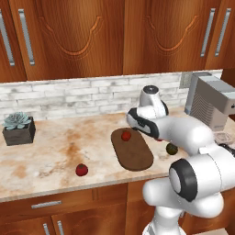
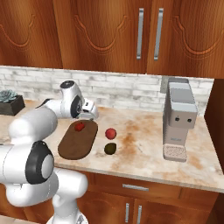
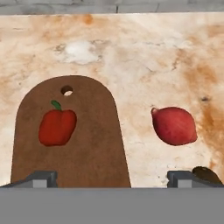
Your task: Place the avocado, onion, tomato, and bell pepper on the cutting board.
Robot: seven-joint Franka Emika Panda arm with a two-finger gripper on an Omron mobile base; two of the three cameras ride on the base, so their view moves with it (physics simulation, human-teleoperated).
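The gripper point(image 3: 112, 177) hangs open and empty above the near part of the cutting board point(image 3: 87, 153), its two fingertips spread wide, one over the board's left edge, the other out over the bare counter point(image 3: 144, 57) on the right. The red bell pepper point(image 3: 57, 126) lies on the board just ahead of the left fingertip, near the board's hanging hole. The onion point(image 3: 174, 125) rests on the counter off the board's right side, ahead of the right fingertip, and the avocado point(image 3: 207, 174) sits right beside that fingertip, partly hidden by it.

The board is a dark brown wooden slab with rounded ends. The pepper is glossy red with a small green stem. The onion is reddish and round with a pointed tip. The avocado point(image 2: 110, 148) is a small, dark olive ball. A tomato point(image 1: 81, 170) sits well apart to the left, near the counter's front edge.
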